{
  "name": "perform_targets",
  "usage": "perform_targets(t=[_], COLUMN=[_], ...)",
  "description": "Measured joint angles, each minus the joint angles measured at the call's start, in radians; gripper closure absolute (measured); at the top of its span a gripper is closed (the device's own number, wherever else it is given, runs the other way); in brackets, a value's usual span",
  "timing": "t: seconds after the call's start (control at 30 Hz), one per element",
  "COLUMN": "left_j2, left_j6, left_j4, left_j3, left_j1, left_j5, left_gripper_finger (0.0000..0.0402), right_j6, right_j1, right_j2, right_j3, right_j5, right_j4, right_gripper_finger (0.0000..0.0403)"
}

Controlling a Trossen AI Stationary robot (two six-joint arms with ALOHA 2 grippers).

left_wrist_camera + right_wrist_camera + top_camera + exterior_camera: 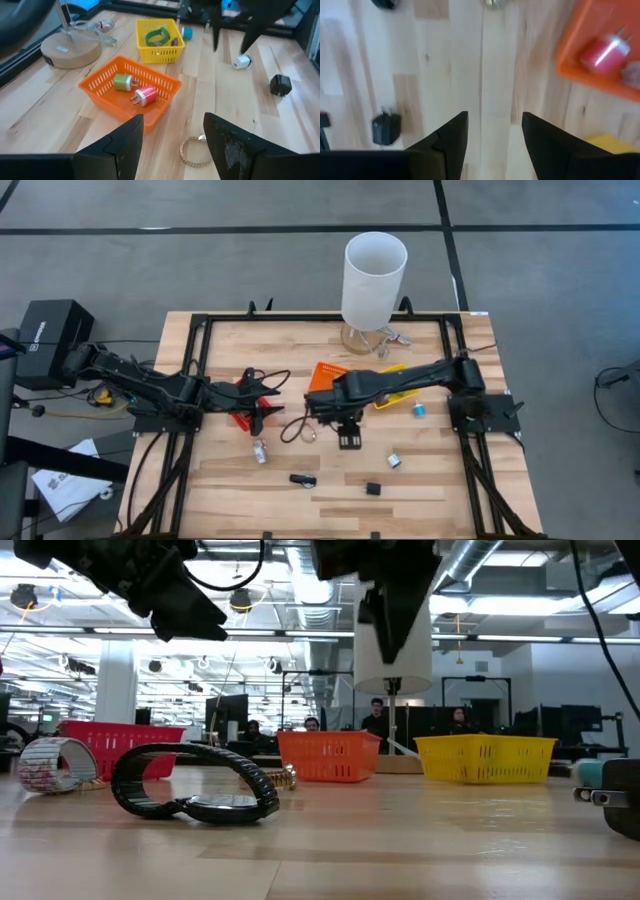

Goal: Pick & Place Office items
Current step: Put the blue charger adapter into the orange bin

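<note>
Left gripper point(172, 142) spread, empty; chain bracelet point(194, 151) between fingertips, orange bin point(129, 90) just ahead; right gripper point(492, 135) spread, empty over bare table point(495, 75)

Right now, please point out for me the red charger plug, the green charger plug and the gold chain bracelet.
red charger plug point(145, 94): left wrist view, on its red body, inside the orange bin.
green charger plug point(121, 81): left wrist view, on its green body, same bin.
gold chain bracelet point(192, 151): left wrist view, on the chain loop, on the table.

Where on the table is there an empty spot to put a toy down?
Bare wood lies along the back edge left of the white cylinder, and in the front left corner beside the white patterned band. The middle is crowded: both arms, orange bin, and black pieces toward the front.
</note>
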State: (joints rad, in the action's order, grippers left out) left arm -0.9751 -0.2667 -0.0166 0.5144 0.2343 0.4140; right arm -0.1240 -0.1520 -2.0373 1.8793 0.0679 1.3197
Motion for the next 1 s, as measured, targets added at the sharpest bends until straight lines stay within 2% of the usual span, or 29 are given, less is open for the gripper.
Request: perform_targets(t=[0.13, 0.43, 1.0], left_j2=[0.0, 0.0, 0.0], left_j6=[0.0, 0.0, 0.0], left_j4=[-0.004, 0.002, 0.019], left_j3=[0.0, 0.0, 0.0], left_j1=[0.0, 0.0, 0.0], left_j5=[0.0, 0.0, 0.0], left_gripper_finger=[0.0198, 0.0198, 0.0198], right_j6=[-0.034, -0.029, -0.042], right_j1=[-0.033, -0.089, -0.062], right_j2=[0.033, 0.058, 0.072], right_j3=[0.0, 0.001, -0.004], right_j5=[-0.041, -0.042, -0.043], right_j4=[0.003, 0.008, 0.093], right_gripper_finger=[0.0225, 0.0225, 0.0225])
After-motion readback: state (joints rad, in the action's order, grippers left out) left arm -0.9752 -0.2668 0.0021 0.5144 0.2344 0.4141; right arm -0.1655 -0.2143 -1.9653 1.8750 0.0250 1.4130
